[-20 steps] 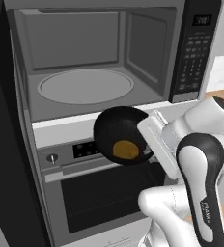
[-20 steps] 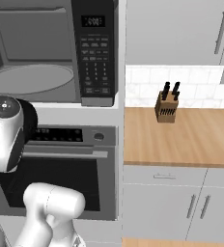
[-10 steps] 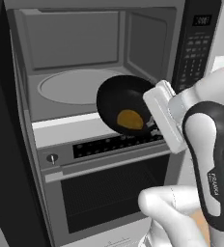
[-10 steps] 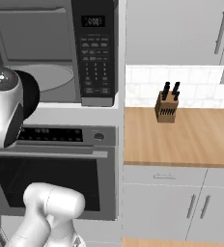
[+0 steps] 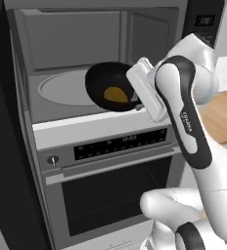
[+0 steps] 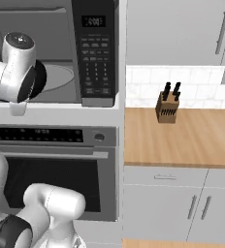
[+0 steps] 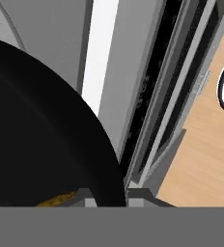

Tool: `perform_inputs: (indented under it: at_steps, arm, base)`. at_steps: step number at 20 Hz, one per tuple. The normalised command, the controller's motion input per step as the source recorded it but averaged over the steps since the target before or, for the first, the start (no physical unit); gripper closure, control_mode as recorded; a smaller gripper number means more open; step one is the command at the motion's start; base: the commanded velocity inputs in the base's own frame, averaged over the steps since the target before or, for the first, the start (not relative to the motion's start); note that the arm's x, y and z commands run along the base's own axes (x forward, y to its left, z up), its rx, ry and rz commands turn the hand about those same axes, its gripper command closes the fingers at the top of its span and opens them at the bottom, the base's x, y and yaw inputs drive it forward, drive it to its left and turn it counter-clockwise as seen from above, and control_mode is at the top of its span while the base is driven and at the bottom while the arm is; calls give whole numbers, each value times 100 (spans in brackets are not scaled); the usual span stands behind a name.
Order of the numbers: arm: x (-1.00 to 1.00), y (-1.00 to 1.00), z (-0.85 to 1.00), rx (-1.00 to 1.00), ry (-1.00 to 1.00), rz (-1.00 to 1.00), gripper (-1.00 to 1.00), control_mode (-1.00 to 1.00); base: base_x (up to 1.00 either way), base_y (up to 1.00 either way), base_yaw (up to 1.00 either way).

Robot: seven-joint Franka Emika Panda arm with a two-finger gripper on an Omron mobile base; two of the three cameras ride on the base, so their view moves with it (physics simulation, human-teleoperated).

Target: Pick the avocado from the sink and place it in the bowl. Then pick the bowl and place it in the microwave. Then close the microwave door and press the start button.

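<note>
The glossy black bowl (image 5: 107, 87) hangs tilted at the mouth of the open microwave (image 5: 61, 44), just over the front edge of the round turntable (image 5: 66, 88). The orange-brown avocado (image 5: 115, 94) lies inside it. My gripper (image 5: 136, 101) is shut on the bowl's right rim. In the hand view the bowl (image 7: 36, 125) takes up the left side, a sliver of avocado (image 7: 56, 198) shows at the bottom, and the gripper (image 7: 109, 197) clamps the rim. The microwave door (image 5: 0, 122) stands open at the left. The keypad panel (image 6: 95, 63) is to the right of the cavity. The sink is out of view.
The oven (image 5: 110, 190), with a long horizontal handle, sits directly under the microwave. To the right a wooden counter (image 6: 182, 140) carries a knife block (image 6: 167, 104). My arm's wrist (image 6: 17, 68) stands in front of the cavity in the right base view.
The arm has lifted the bowl with the avocado from in front of the oven's control strip up to the microwave opening. The grip has stayed shut.
</note>
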Motion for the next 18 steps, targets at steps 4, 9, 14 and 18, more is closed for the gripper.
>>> perform_inputs:
  at_steps: [4, 9, 14, 18]
  arm:
    - [99, 42, 0, 0, 13, -1, 100, -100]
    - [81, 44, 3, 0, 8, -4, 100, -100]
    - [46, 22, -15, 0, 2, -4, 100, -100]
    - [9, 13, -37, -2, 0, -4, -100, -100]
  base:
    - [0, 0, 0]
    - [0, 0, 0]
    - [0, 0, 0]
    - [0, 0, 0]
